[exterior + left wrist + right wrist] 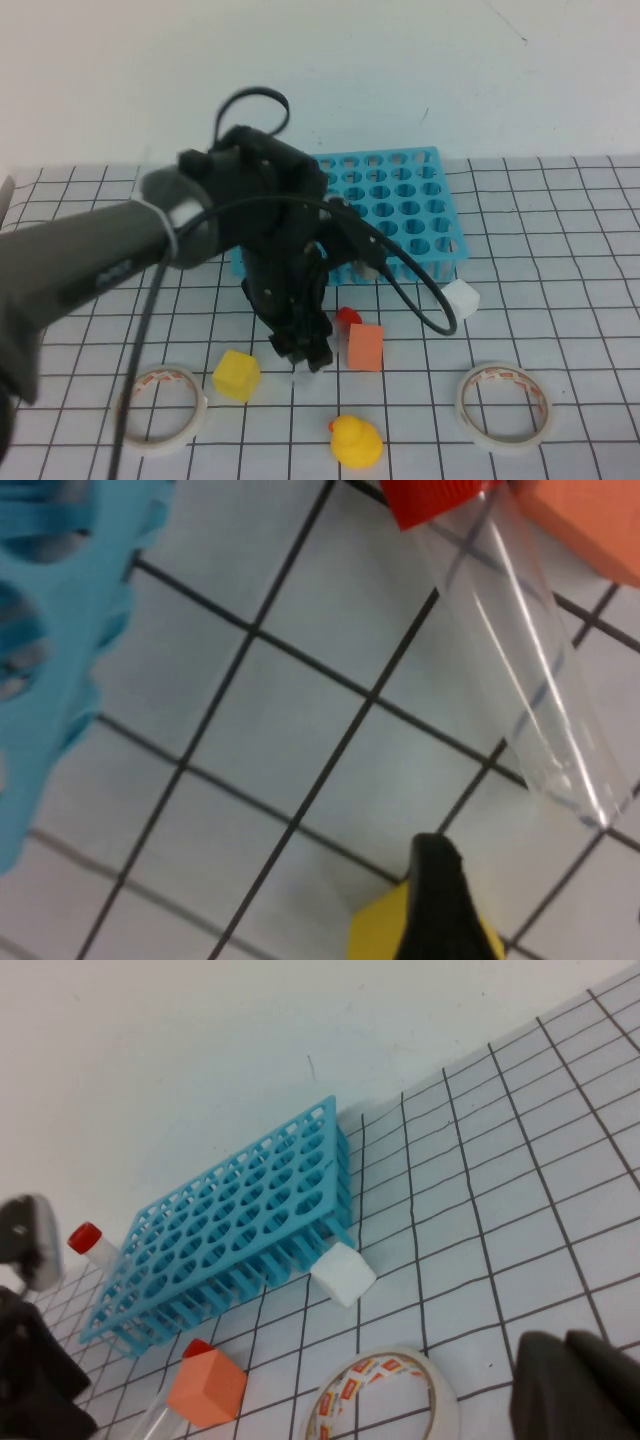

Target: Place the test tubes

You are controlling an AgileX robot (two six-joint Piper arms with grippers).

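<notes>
Left to right: the yellow cube (237,375) is sitting just beside the left claw (305,358), which is hanging low over the worktop (560,300). This claw is open. The tube (512,650) is lying flat beneath it, red cap (347,317) pointing toward the rack (400,200), with the orange cube (365,347) crowding it closely. Likely hazards: the claw catching the orange cube while closing, or nudging the round tube into rolling away. The right claw (575,1385) is sitting closed and empty at the far right, outside the high view.

Lab bench: blue tube rack (400,200) on gridded mat (560,300).
</notes>
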